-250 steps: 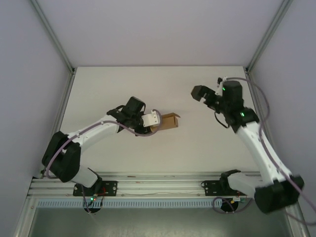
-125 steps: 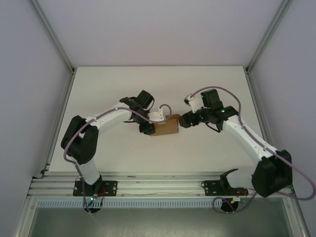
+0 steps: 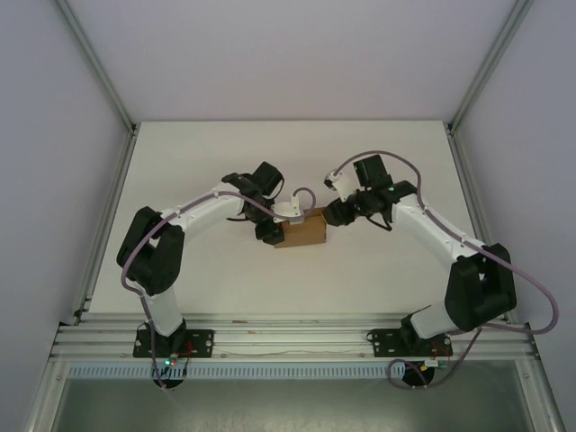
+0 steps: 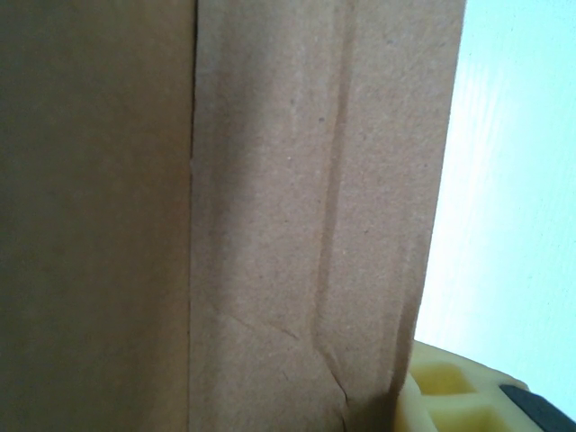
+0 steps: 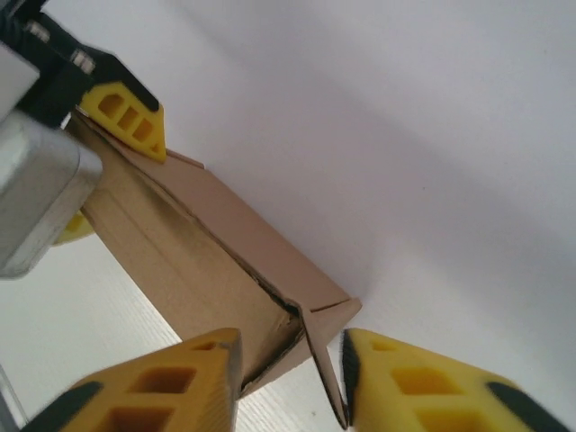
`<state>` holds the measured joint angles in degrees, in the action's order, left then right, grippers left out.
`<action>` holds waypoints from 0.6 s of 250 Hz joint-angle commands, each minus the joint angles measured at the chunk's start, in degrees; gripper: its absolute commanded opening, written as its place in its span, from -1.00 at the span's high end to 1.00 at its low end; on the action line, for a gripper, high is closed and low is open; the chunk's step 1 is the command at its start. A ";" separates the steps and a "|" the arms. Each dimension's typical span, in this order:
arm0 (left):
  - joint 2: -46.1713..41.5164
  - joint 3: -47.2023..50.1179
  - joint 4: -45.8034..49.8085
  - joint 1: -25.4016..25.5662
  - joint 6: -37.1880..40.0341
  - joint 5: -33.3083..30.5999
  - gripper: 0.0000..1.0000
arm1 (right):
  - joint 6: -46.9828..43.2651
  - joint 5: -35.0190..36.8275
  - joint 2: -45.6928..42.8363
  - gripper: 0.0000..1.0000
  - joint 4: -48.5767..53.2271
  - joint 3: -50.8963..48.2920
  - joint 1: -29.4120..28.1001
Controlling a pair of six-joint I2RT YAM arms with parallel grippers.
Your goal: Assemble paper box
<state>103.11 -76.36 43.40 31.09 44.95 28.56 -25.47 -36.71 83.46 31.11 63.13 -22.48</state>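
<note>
The white table (image 3: 202, 279) bears one brown paper box (image 3: 304, 234).

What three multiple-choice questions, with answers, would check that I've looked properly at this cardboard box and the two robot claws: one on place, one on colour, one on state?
1. Where is the paper box?
A. far left corner
B. middle of the table, between the left claw and the right claw
C. on the near rail

2. What colour are the claw fingers?
A. yellow
B. red
C. blue

3. How is the box end by the right claw?
A. sealed flat
B. a flap ajar
C. torn away

Answers: 1 B, the top view shows a claw at each end. 2 A, yellow in the right wrist view. 3 B, the flap sticks out between the open right claw's fingers.
</note>
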 commanded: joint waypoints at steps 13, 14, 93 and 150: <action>1.66 0.32 1.80 0.03 0.62 0.66 0.23 | -1.23 -0.43 1.00 0.54 3.34 2.55 -0.50; 1.61 0.37 1.79 0.03 0.60 0.69 0.23 | -1.24 -0.36 1.00 0.54 3.47 2.54 -0.48; 2.01 -0.69 1.87 0.09 0.30 0.09 0.23 | 0.73 2.06 2.22 0.65 2.92 2.44 -0.82; 2.57 -1.39 0.04 0.05 -2.37 -1.14 0.23 | 13.86 0.53 1.43 1.00 1.10 3.34 -1.24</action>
<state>103.39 -76.84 43.57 31.09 44.03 28.45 -21.19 -35.14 85.47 33.43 64.60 -22.96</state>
